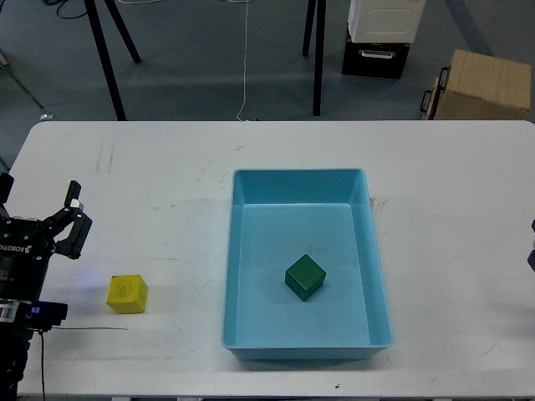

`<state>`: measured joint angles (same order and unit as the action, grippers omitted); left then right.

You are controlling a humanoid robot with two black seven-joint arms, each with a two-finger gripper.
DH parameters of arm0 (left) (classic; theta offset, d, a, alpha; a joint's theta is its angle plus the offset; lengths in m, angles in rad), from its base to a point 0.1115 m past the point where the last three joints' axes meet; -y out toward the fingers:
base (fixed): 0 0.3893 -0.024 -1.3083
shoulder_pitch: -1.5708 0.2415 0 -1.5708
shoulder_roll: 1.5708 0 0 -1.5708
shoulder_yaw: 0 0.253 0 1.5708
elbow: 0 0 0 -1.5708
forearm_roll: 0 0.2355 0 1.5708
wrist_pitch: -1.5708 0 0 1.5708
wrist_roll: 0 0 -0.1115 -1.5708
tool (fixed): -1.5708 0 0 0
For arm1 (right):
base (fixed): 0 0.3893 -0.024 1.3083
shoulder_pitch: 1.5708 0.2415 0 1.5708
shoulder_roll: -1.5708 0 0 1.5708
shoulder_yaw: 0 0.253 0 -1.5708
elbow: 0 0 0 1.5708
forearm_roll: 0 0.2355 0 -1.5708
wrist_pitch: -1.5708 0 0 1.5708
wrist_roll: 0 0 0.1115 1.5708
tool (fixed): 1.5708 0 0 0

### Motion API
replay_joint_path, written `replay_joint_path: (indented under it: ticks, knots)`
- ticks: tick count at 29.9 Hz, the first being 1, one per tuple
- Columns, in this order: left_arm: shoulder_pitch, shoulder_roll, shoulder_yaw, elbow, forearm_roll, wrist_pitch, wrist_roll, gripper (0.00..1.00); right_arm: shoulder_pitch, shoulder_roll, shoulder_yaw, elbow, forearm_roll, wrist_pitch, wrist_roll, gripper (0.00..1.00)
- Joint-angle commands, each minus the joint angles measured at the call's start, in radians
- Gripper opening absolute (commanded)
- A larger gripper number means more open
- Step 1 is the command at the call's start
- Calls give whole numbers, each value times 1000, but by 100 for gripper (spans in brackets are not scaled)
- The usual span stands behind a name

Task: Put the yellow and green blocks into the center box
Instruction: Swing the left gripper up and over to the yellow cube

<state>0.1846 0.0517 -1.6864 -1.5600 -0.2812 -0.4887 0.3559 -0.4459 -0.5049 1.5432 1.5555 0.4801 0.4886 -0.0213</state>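
A yellow block (127,294) lies on the white table, left of the blue box (298,174). A green block (305,276) sits inside the box, near its middle. My left gripper (38,203) is open and empty at the table's left edge, behind and to the left of the yellow block, not touching it. Only a dark sliver of my right gripper (532,244) shows at the right edge of the view, and its fingers cannot be told apart.
The white table (150,192) ends just below the box's near wall. Beyond the far edge stand black stand legs (318,58), a wooden cabinet (483,85) and a black-and-white case (380,38) on the floor.
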Motion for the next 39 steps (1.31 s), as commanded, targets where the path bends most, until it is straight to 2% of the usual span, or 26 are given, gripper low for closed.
replay_joint_path:
  ticks: [1,5,10,12,16,19,24,29,32,34,39]
  knots:
    - [-8,101,-36,-84,0,0,0,100,27,22,-21,-5,-1,0,0,100]
    - [-17,290,-29,-109,7,0,6,100,39,65,-48,-5,-3,0,0,100]
    - [-25,610,-27,-110,26,0,11,100,39,80,-49,-5,-5,0,-2,100]
    - [-63,728,-18,-107,57,0,11,100,39,81,-49,-3,-5,0,-3,100]
    - [-198,927,138,-104,132,0,9,100,47,95,-48,-3,-6,0,-3,100]
    - [-353,997,317,-103,174,0,11,100,52,98,-45,-3,-5,0,-3,100]
    - [-741,1030,754,-71,313,0,12,100,52,117,-38,-3,-6,0,-5,100]
    - [-1179,990,1225,-9,418,0,14,100,50,120,-37,-3,-6,0,-6,100]
    - [-1461,921,1530,6,457,0,49,100,50,118,-35,-3,-6,0,-6,100]
    - [-1604,884,1687,8,485,0,75,100,50,118,-32,-3,-6,0,-6,100]
    - [-1875,751,2033,6,589,0,121,100,47,120,-29,-2,-6,0,-6,100]
